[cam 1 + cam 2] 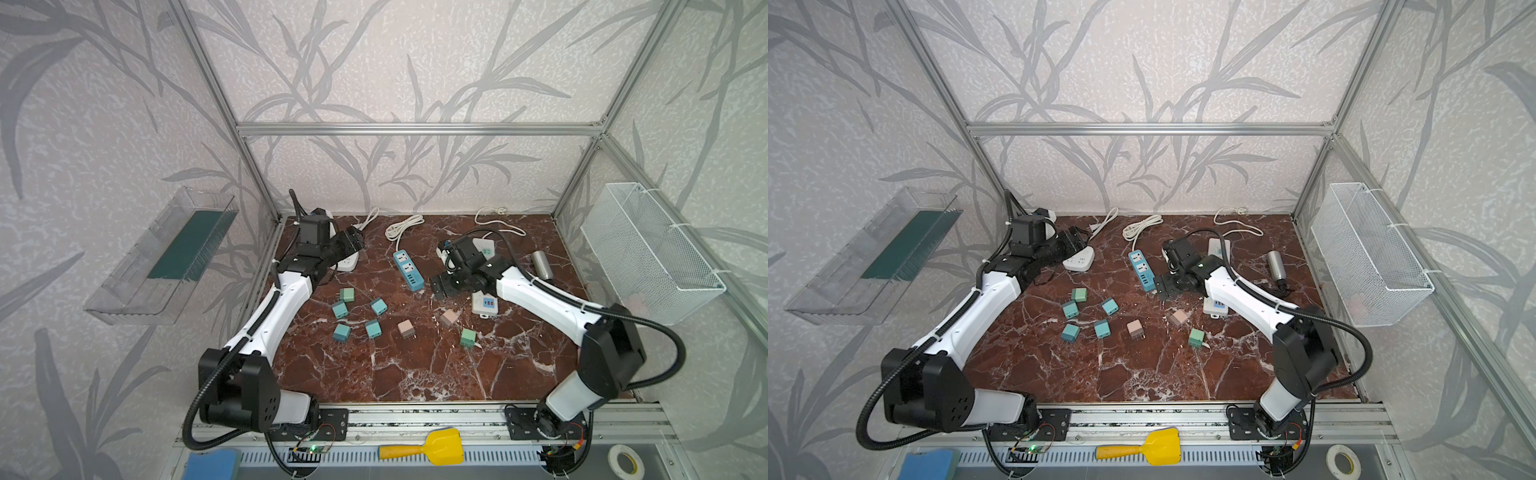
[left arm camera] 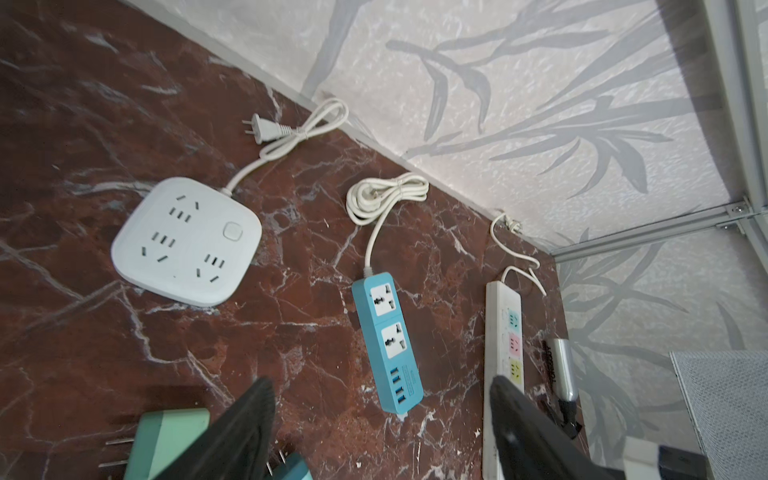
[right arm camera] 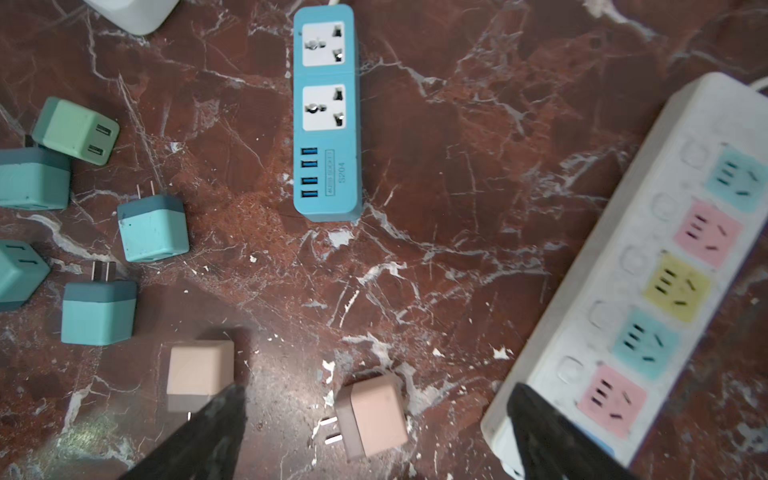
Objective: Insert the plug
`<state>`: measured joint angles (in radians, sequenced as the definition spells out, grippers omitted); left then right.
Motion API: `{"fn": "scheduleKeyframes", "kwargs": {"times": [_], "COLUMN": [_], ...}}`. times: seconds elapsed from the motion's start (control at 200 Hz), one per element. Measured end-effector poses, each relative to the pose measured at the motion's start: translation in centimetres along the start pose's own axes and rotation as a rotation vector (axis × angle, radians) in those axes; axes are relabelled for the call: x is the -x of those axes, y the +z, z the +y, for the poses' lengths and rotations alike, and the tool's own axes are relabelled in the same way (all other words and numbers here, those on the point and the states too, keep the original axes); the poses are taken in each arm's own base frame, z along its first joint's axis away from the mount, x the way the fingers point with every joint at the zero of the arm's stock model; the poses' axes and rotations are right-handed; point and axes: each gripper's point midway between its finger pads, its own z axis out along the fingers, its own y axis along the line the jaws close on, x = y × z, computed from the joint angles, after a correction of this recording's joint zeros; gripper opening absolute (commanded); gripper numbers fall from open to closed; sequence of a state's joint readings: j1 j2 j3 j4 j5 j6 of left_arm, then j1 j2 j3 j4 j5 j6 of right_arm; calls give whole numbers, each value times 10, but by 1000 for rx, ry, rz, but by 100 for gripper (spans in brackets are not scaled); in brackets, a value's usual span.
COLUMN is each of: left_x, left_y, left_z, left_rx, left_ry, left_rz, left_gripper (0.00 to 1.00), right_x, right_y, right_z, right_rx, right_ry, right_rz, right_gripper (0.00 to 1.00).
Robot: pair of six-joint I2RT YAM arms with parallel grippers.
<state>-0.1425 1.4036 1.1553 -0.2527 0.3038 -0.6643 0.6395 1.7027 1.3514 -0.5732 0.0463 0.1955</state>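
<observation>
Plug cubes (image 1: 373, 329) lie loose mid-counter (image 1: 415, 374), prongs free, none visibly seated in a socket. The right end effector (image 3: 378, 390) is released, spread above a pink plug (image 1: 449, 318) beside the white power strip (image 3: 582, 332), evidently to straddle it. The left end effector (image 2: 382, 382), far left, is released and empty.

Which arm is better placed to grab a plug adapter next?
Right, probably. The right gripper is open, and its wrist view shows a pink adapter lying on the table between its fingers. The left gripper is at the back by the square white power strip, farther from the loose adapters.
</observation>
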Motion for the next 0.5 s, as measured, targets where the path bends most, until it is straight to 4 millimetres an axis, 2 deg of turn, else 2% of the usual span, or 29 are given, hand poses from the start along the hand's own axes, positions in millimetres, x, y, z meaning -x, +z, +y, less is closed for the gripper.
{"fn": "scheduleKeyframes", "kwargs": {"times": [0.1, 0.285, 0.425, 0.5], "left_x": [-7, -7, -8, -9], "left_y": [3, 2, 2, 2], "left_z": [0, -1, -1, -2], "left_rx": [-12, -17, -17, -20], "left_ry": [-13, -14, -16, -17], "left_rz": [34, 38, 42, 44], "left_gripper": [81, 81, 81, 81], "right_x": [15, 35, 33, 34], "right_y": [25, 69, 95, 109], "right_z": [13, 32, 37, 38], "right_rx": [25, 74, 75, 63], "right_ry": [-24, -36, -37, -36], "right_rz": [19, 54, 85, 99], "right_gripper": [97, 96, 95, 90]}}
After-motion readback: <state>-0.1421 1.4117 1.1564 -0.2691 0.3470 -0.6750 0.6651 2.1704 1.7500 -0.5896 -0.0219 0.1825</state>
